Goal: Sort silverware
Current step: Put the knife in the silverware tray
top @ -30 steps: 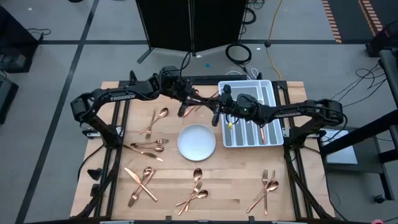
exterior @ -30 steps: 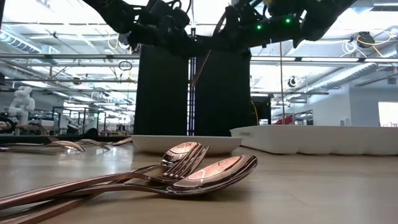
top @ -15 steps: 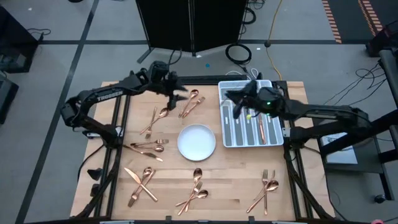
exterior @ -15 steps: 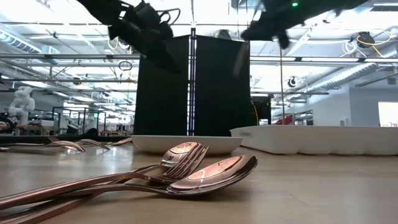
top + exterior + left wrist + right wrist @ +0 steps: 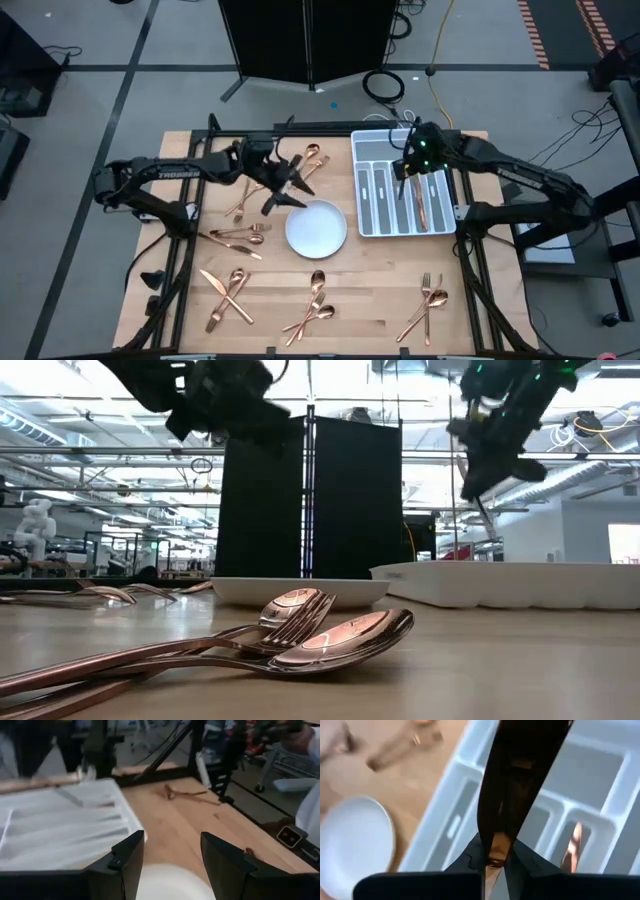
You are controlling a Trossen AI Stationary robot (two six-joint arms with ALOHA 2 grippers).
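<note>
My right gripper (image 5: 403, 182) hangs over the white divided tray (image 5: 440, 225), shut on one slim copper piece of silverware (image 5: 520, 775). Whether that piece is a knife, fork or spoon does not show. Another copper piece (image 5: 422, 205) lies in one tray compartment. My left gripper (image 5: 288, 190) stands open, with nothing between its fingers, above the far left rim of the round white plate (image 5: 316, 230). More silverware lies on the table in small crossed groups: at the far middle (image 5: 310, 165), at the left (image 5: 240, 235) and along the near edge (image 5: 315, 305). My right gripper pinches one end of the copper piece (image 5: 494, 847) between its two shut fingers. The fingers slant down from above. The piece hangs below them (image 5: 487, 510), tilted, clear of the tray.
The tray's left compartments (image 5: 366, 195) show white marks on their floors. Two more groups of silverware lie at the near left (image 5: 228, 295) and the near right (image 5: 428, 305). A spoon and fork (image 5: 300, 635) lie close to the low camera. Bare wood lies between the plate and the near groups.
My two grippers met over the table's far middle a second ago and have since parted. My right gripper has carried the copper piece toward the right edge, over the tray, and has tipped down. My left gripper has drawn back toward the left, then toward the plate.
</note>
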